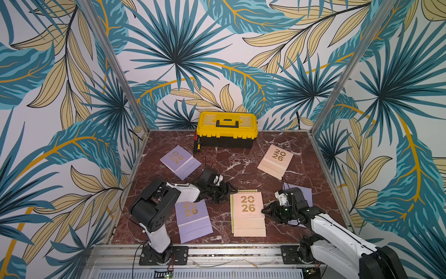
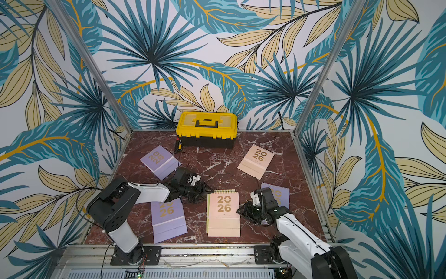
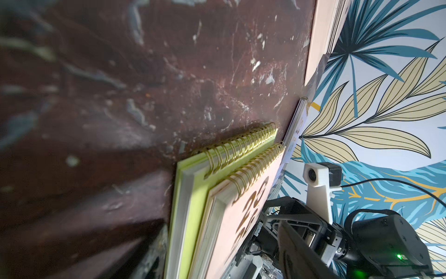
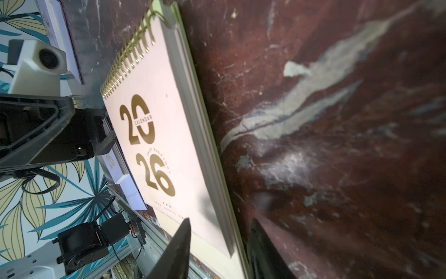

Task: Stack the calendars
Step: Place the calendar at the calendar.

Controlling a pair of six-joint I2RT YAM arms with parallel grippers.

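Note:
Near the front middle, a peach-pink calendar [image 1: 248, 212] lies on a lime green one [image 1: 231, 210], slightly offset. My left gripper [image 1: 233, 190] is open at the stack's spiral-end corner, and in the left wrist view both calendars [image 3: 217, 193] run between its fingers [image 3: 296, 251]. My right gripper [image 1: 264, 210] is open at the stack's right edge, with that edge [image 4: 217, 193] between its fingers [image 4: 178, 251]. Loose calendars: lilac at far left [image 1: 179, 160], lilac at near left [image 1: 193, 219], peach at far right [image 1: 275, 160], and lilac [image 1: 306, 193] partly hidden behind the right arm.
A yellow-and-black toolbox [image 1: 226, 129] stands at the back wall with a small red-and-black tool [image 1: 196, 145] beside it. Metal frame posts and patterned walls close the table's sides. The arm bases sit on the front rail [image 1: 217, 253].

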